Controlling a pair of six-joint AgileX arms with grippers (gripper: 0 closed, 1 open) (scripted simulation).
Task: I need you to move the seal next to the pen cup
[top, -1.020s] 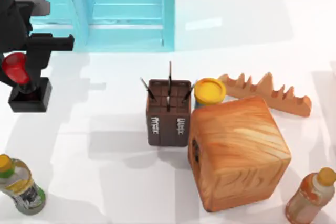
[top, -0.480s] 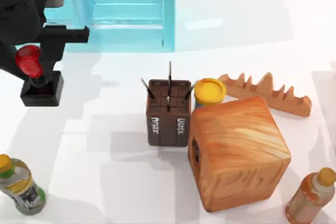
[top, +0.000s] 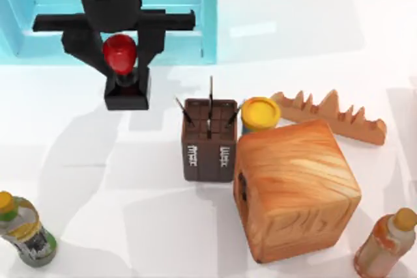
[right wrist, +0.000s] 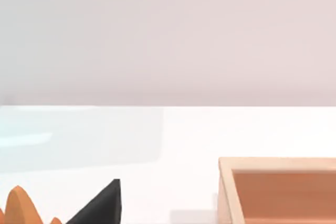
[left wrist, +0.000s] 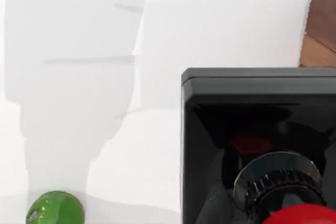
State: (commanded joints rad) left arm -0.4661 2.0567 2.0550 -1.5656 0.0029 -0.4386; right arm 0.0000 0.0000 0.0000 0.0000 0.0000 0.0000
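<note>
My left gripper (top: 119,49) is shut on the seal (top: 127,94), its black fingers (top: 154,36) clamped on either side of the glossy red knob. The seal's black square base hangs below the knob, above the table, and casts a shadow nearer the front. It sits to the left of and a little behind the pen cup (top: 208,140), with a gap between them. The pen cup is a dark brown divided box with thin pens and white lettering. In the left wrist view the seal (left wrist: 257,124) is close up, with the red knob at the picture's edge.
A large wooden cube (top: 294,188) stands against the pen cup's right side, a yellow-lidded jar (top: 260,114) behind it and an orange toothed rack (top: 332,116) farther right. A blue bin (top: 163,11) is at the back left. Bottles stand at the front left (top: 25,231) and front right (top: 384,245).
My left gripper has carried the seal from the far left edge rightward and slightly back, closing most of the gap to the pen cup. Nothing else has moved.
</note>
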